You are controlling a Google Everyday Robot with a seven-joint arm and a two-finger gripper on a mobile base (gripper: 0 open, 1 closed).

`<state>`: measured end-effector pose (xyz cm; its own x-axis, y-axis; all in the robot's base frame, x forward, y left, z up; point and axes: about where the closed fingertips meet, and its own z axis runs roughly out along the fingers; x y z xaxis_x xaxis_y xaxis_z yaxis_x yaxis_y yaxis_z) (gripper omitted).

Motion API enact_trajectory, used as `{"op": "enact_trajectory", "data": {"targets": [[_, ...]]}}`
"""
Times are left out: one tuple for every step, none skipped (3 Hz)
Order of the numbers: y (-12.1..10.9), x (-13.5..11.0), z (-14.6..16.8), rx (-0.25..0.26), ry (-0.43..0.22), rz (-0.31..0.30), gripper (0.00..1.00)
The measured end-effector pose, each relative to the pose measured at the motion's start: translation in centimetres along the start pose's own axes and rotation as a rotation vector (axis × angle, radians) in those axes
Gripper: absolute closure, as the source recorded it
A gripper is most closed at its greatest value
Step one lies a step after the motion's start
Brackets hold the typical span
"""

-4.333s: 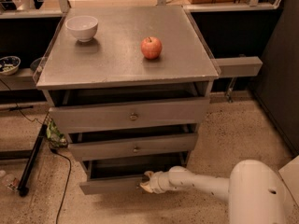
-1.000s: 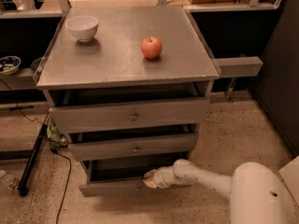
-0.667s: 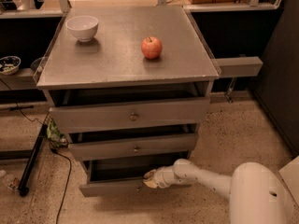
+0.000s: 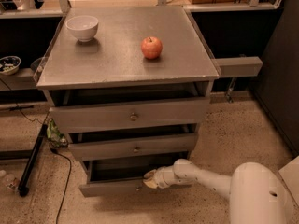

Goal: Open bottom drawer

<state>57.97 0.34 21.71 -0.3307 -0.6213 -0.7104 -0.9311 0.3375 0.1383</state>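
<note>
Though the gripper meets the bottom drawer at its front edge, its opening cannot be told. Cabinet: three drawers; on its top, one apple, one bowl.

Cabinet: bowl on its top at back left; apple on its top right of centre.
Drawers: 3 stacked under the top; top drawer, middle drawer, bottom drawer lowest, partly out.
Gripper: at the bottom drawer's front edge, right of centre; arm enters from the right.

Speckled beige floor, dark panel at right, low shelf at left.
</note>
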Motion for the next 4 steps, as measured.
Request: {"op": "enact_trajectory", "data": {"targets": [[-0.2,0.01,-0.05,0.0,0.0,0.0,1.0],[-0.3,-0.24,-0.53,0.009,-0.004,0.003,1.0],[-0.36,-0.33,-0.51,0.008,-0.004,0.003,1.0],[-0.35,-0.33,-0.5,0.008,-0.004,0.003,0.73]]}}
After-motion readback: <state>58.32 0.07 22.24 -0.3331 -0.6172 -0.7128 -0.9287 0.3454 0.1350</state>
